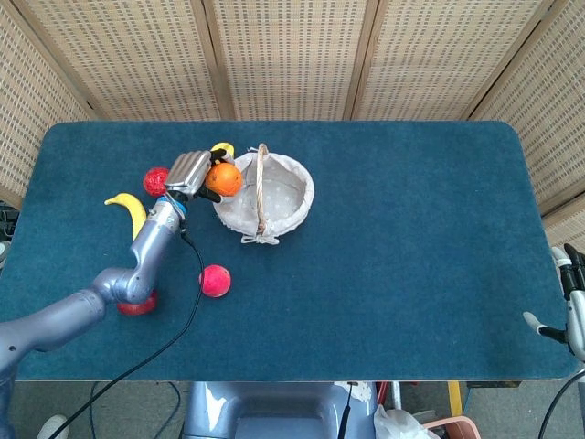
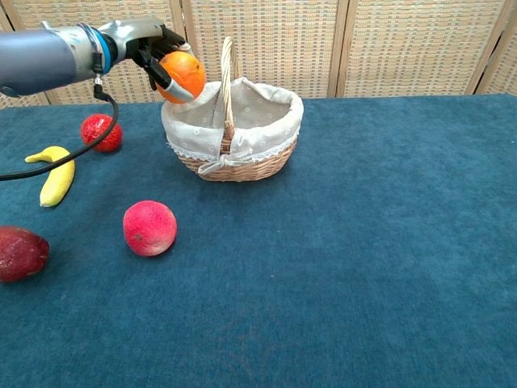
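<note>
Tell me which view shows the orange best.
Chest view: the orange shows side-on and large, held by the left hand above the rim of the basket. The head view shows it from above, smaller, partly covered by the left hand's fingers, at the basket's left edge.
</note>
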`<state>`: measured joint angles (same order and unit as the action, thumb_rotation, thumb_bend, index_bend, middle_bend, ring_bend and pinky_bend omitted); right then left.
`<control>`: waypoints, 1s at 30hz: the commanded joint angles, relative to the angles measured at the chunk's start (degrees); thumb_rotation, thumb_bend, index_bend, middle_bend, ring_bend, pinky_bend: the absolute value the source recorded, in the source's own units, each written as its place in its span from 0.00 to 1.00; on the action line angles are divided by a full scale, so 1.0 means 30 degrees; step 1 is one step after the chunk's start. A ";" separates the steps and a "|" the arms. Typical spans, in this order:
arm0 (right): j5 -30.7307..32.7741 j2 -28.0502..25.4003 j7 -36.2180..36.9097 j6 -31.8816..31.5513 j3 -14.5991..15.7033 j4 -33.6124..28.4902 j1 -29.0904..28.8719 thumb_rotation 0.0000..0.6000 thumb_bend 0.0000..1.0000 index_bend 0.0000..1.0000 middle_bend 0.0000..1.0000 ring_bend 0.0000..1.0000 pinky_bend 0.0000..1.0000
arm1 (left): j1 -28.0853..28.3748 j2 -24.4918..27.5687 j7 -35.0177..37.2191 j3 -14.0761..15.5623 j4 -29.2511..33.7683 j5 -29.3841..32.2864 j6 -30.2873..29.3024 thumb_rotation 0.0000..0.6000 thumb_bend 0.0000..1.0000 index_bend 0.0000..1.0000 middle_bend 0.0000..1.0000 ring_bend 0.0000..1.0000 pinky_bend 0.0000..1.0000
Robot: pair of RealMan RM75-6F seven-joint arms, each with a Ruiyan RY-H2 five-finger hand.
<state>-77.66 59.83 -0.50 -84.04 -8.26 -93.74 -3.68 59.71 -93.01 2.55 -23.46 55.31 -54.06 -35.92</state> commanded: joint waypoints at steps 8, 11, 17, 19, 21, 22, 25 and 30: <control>-0.0078 0.0142 -0.0370 0.0067 0.0059 -0.0056 -0.0108 1.00 0.00 0.00 0.00 0.00 0.00 | -0.0405 0.0400 0.5436 -0.0940 0.1253 -0.2916 -0.0371 1.00 0.00 0.00 0.00 0.00 0.00; -0.0342 0.0149 -0.0458 -0.0093 0.0142 -0.0202 -0.0080 1.00 0.00 0.00 0.00 0.00 0.00 | -0.1185 0.1421 0.7111 -0.0880 0.2461 -0.4421 -0.1595 1.00 0.00 0.00 0.00 0.00 0.00; -0.0969 0.0118 -0.0585 -0.0423 0.0367 -0.0522 0.0006 1.00 0.00 0.00 0.00 0.00 0.00 | -0.3210 0.4558 0.8347 -0.0300 0.5553 -0.6224 -0.3674 1.00 0.00 0.00 0.00 0.00 0.00; -0.1264 0.0086 -0.0564 -0.0555 0.0475 -0.0641 0.0048 1.00 0.00 0.00 0.00 0.00 0.00 | -0.4184 0.5735 0.7694 0.0156 0.6535 -0.6577 -0.4657 1.00 0.00 0.00 0.00 0.00 0.00; -0.1505 0.0053 -0.0499 -0.0672 0.0572 -0.0719 0.0100 1.00 0.00 0.00 0.00 0.00 0.00 | -0.5310 0.6880 0.6486 0.0672 0.7496 -0.6512 -0.5657 1.00 0.00 0.00 0.00 0.00 0.00; -0.1600 0.0031 -0.0469 -0.0726 0.0609 -0.0750 0.0124 1.00 0.00 0.00 0.00 0.00 0.00 | -0.5912 0.7394 0.5829 0.0929 0.8018 -0.6430 -0.6224 1.00 0.00 0.00 0.00 0.00 0.00; -0.1908 -0.0043 -0.0315 -0.0913 0.0713 -0.0826 0.0206 1.00 0.00 0.00 0.00 0.00 0.00 | -0.8001 0.8884 0.3506 0.1898 0.9677 -0.6048 -0.8229 1.00 0.00 0.00 0.00 0.00 0.00; -0.2314 -0.0121 -0.0158 -0.1092 0.0847 -0.0894 0.0264 1.00 0.00 0.00 0.00 0.00 0.00 | -1.0992 1.0444 0.1148 0.3370 1.1789 -0.5471 -1.1022 1.00 0.00 0.00 0.00 0.00 0.00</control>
<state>-84.56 59.49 -1.02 -87.28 -5.76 -96.39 -2.91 31.52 -65.08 9.81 -16.52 86.49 -71.67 -64.47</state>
